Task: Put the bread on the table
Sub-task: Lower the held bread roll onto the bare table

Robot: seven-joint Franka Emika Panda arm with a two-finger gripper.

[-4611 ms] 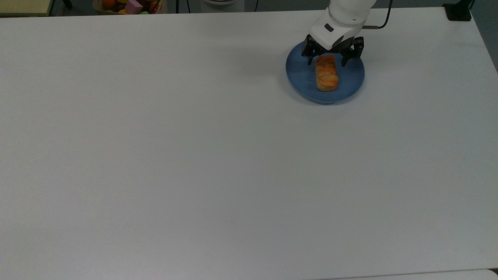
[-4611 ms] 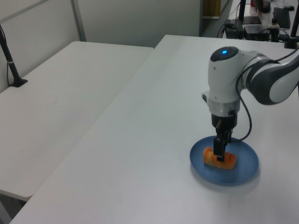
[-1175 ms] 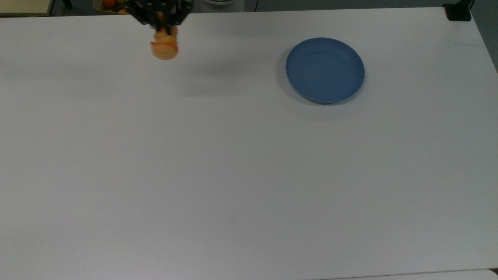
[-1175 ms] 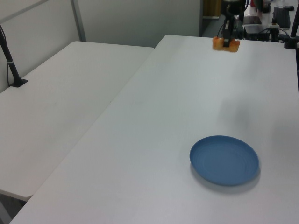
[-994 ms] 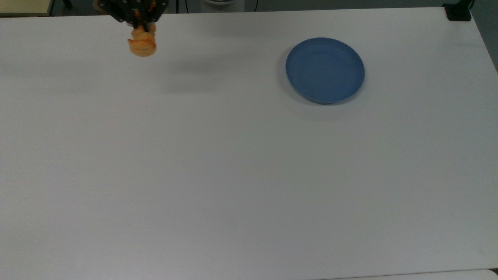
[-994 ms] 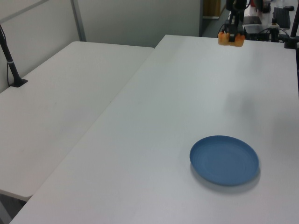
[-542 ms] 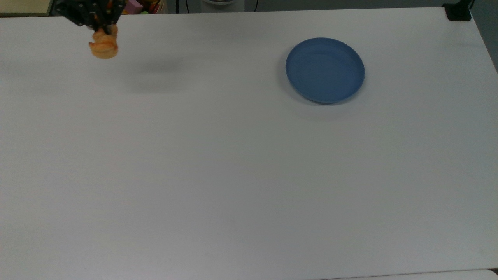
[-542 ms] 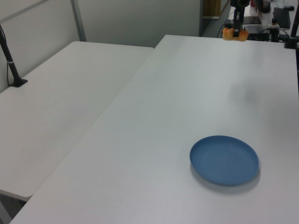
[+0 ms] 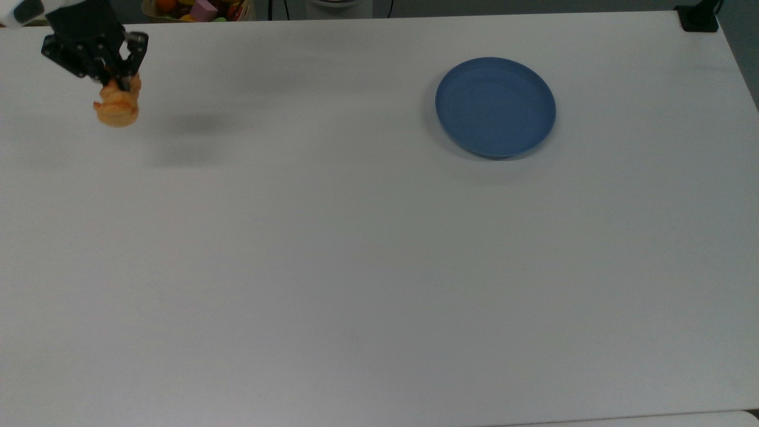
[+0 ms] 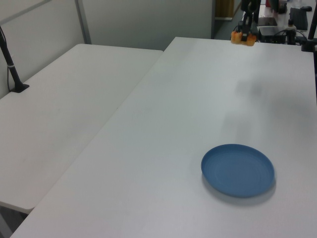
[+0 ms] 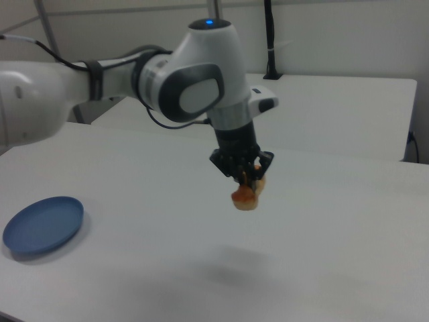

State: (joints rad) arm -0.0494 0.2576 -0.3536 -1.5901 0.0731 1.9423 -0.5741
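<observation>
Item one, the gripper [image 9: 118,83]: I have it closed on the bread [image 9: 118,108], black fingers pinching the roll around its middle. In the right view the gripper [image 11: 245,176] points straight down from the white and grey arm [image 11: 181,77], and the bread [image 11: 247,192] dangles clear of the surface with a soft shadow on the table underneath. It is airborne, not touching the tabletop.

Item two, the bread: golden-orange, ridged, held around its middle. Taking the blue plate [image 9: 496,107] as my landmark, in the top view the bread sits far off to the plate's left, well apart from it, close to the table's far-left corner. In the left view the bread [image 10: 243,37] appears well beyond the blue plate [image 10: 237,169], near the table's far edge, with the gripper [image 10: 246,30] above it.

Item three, the blue plate: round, shallow, nothing on it. It rests flat on the table [image 9: 356,249]. In the right view the blue plate [image 11: 43,225] lies well to the left of the hanging bread.

Item four, the table: large, white, matte. In the left view the table [image 10: 188,124] has a second white table [image 10: 64,109] butted beside it on the left view's left.

Item five, a box of coloured toys [image 9: 201,8] beyond the table's far edge, to the plate's upper left in the top view.
</observation>
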